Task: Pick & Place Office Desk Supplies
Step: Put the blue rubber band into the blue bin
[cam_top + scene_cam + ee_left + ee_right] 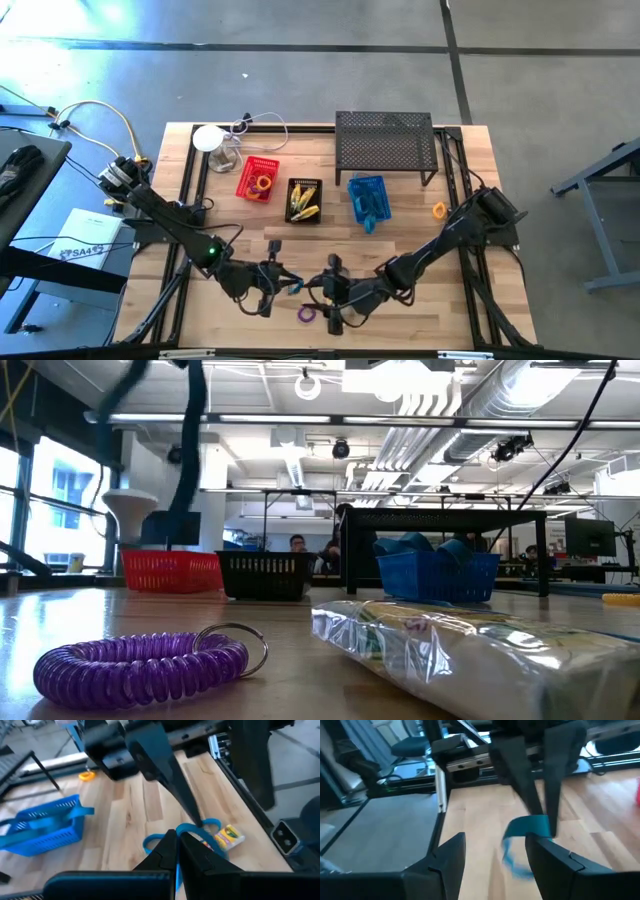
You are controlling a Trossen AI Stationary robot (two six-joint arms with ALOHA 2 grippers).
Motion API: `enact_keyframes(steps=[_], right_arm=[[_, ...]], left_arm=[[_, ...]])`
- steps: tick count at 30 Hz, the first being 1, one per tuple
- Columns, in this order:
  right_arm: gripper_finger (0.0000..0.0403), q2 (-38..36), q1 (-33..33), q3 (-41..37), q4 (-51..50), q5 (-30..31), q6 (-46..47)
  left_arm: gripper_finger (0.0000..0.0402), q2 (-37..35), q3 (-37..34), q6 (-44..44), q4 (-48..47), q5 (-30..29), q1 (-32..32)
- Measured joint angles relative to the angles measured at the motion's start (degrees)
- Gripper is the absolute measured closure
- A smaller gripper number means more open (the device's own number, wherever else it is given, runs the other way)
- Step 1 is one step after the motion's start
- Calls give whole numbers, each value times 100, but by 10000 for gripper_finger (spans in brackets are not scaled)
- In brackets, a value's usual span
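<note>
High view: the wooden table (400, 215) has open boards along its lower half. At lower centre the left gripper (285, 282) and right gripper (325, 288) nearly meet, a blue loop (296, 288) between them. A purple coil (306, 313) lies just below. Along the upper part stand a red basket (258, 179), a black basket (303, 200), a blue basket (367, 199) and a black mesh shelf (386, 143); an orange ring (439, 210) lies alone at right.

Low view: the purple coil (140, 668) with its metal ring fills the lower left; a clear plastic packet (470, 645) fills the lower right. Its printing is unreadable.

Left wrist view: the left gripper (178, 847) is clenched on the blue loop (165, 840). Beside it lies a yellow crayon box (228, 836), its label illegible.

Right wrist view: the right gripper (495, 852) is released, fingers spread, with the blue loop (527, 827) between them and free boards around.
</note>
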Motion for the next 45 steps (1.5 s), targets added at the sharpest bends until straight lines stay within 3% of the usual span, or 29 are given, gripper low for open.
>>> enact_keyframes(steps=[3, 21, 30, 45], right_arm=[[208, 0, -46, 0, -4, -252, 7], [217, 0, -89, 0, -52, -101, 167], [236, 0, -85, -2, 170, -207, -86], [336, 2, -67, -2, -193, -226, 246]], left_arm=[[401, 0, 0, 184, 168, -40, 0], [401, -2, 6, 926, 1205, -35, 35], [401, 92, 9, 933, 1205, -32, 244], [401, 188, 9, 1014, 1272, -33, 242]])
